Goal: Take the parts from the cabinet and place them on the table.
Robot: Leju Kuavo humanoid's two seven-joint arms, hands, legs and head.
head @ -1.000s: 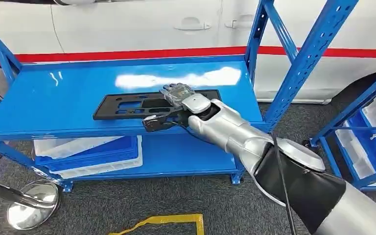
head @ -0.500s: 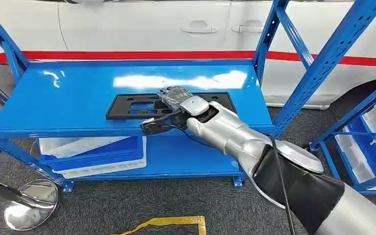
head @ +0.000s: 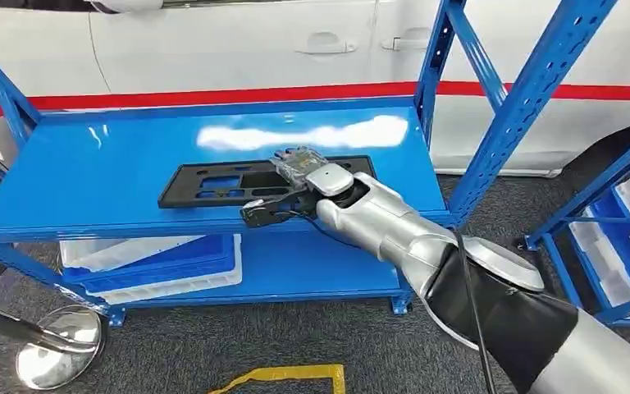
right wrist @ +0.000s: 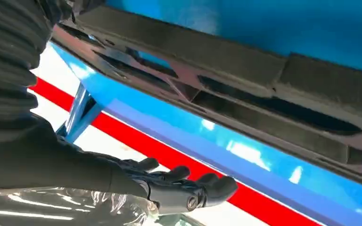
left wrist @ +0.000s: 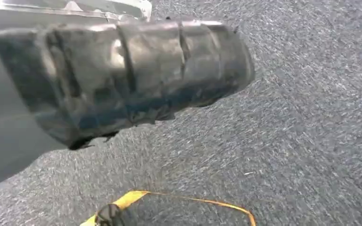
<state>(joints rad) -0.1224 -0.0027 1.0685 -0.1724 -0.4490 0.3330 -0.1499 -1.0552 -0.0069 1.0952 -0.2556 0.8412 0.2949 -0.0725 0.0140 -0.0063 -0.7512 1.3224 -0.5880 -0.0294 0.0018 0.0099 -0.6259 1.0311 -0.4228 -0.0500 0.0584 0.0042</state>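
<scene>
part: flat black plastic panel with cutouts, probably light, stiff, bit floppy lengthwise
grab spot: near edge, mid-length
right hand: fingers laid over panel, hand open, not pinching it
left hand: hanging over carpet, can't tell

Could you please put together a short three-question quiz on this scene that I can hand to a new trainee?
1. True or false: the black plastic part lies on the rack's top shelf.
2. Which hand reaches to the part: A) left, B) right?
3. What sits on the lower shelf: blue and white ____?

Key:
1. True.
2. B, the right hand.
3. Trays.
</scene>
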